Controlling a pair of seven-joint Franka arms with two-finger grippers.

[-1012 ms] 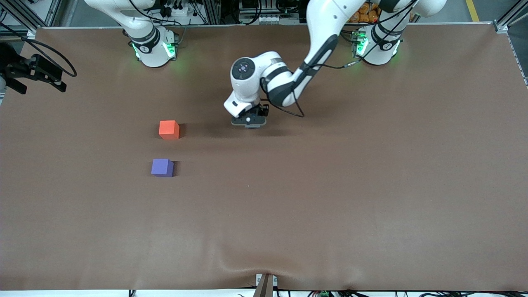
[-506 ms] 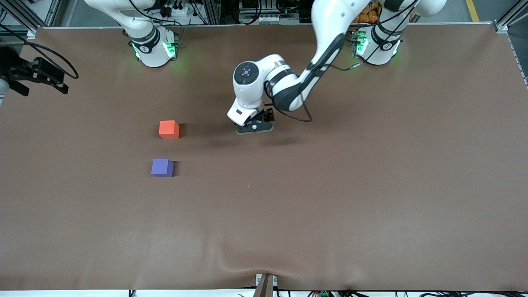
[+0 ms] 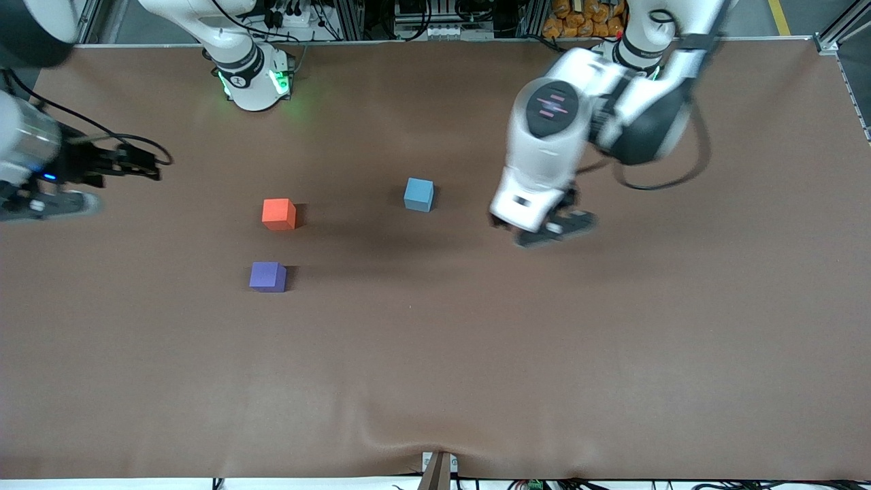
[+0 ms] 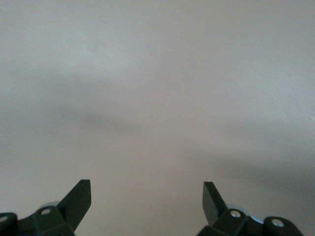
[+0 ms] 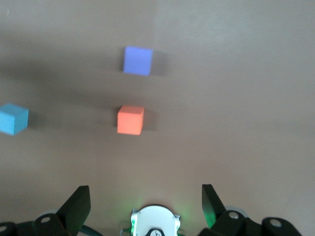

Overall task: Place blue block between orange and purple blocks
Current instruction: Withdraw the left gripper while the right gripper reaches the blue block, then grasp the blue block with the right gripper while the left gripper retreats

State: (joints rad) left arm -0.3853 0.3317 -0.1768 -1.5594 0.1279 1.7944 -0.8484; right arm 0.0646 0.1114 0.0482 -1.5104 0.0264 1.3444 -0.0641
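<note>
Left gripper (image 3: 552, 230) has lifted away, baring matte blue block (image 3: 418, 194).

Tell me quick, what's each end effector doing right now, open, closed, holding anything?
Left end effector: open, empty, over bare table toward the left arm's end from the blue block.
Right end effector: open, empty, at the right arm's end.

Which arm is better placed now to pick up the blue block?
Probably the left: the left gripper, open and empty, hangs near the blue block. The right gripper, open, is moving in from the table's edge.
</note>
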